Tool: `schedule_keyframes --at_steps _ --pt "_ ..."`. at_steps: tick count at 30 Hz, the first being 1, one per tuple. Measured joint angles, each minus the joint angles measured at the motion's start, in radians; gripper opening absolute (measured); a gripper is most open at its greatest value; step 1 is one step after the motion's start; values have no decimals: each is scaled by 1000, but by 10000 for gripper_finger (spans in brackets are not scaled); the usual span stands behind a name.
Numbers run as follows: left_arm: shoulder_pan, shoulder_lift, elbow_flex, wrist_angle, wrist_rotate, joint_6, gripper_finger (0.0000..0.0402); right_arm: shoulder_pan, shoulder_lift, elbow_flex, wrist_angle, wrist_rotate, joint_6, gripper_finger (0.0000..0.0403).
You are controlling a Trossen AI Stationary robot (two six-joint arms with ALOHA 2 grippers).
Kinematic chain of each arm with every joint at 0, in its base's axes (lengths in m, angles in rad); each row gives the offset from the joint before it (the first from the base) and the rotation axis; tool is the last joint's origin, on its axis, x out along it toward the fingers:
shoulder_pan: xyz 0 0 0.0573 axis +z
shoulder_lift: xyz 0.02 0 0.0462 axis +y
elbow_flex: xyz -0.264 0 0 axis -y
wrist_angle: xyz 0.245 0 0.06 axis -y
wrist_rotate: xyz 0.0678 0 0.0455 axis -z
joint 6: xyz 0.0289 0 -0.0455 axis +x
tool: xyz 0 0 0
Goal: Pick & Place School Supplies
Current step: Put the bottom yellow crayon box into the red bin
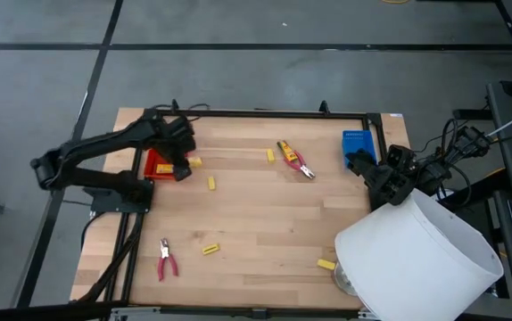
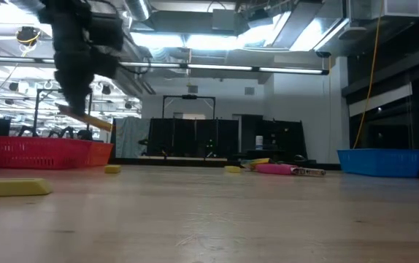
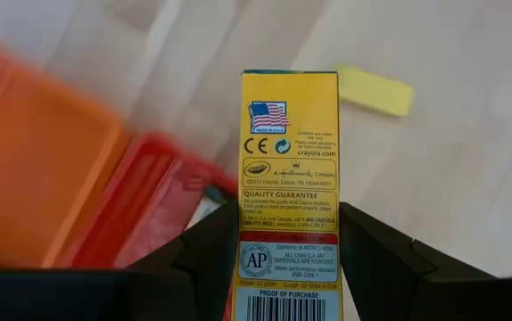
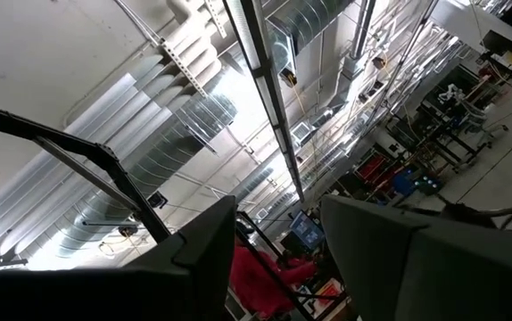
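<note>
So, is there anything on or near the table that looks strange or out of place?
Yes. A big white cylinder lies tilted over the table's near right corner, hiding part of it. The right gripper points up at the ceiling, holding nothing.

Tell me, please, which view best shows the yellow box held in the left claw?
The left wrist view: the crayon box is in the middle, label readable. High view shows only a yellow sliver; low view an angled edge; right wrist view nothing.

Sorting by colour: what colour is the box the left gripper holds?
Yellow crayon box, clearest in the left wrist view.
</note>
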Motion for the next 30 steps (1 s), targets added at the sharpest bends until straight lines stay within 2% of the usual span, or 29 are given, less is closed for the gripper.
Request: schedule_keyframes --at_steps 5,10,17,24,30 --pt "36 -61 -3 -10 -122 -143 178 0 0 0 0 0 -2 173" --pt "73 -71 -15 -54 -129 -300 178 0 0 0 2 0 -3 173" --pt "77 -89 -98 -98 -130 -529 178 0 0 0 7 -7 -18 173" --pt "77 -91 -115 -102 -170 -642 174 0 0 0 8 -7 -18 173" --pt "77 -87 -115 -113 -159 -663 173 0 0 0 8 -7 -19 173"
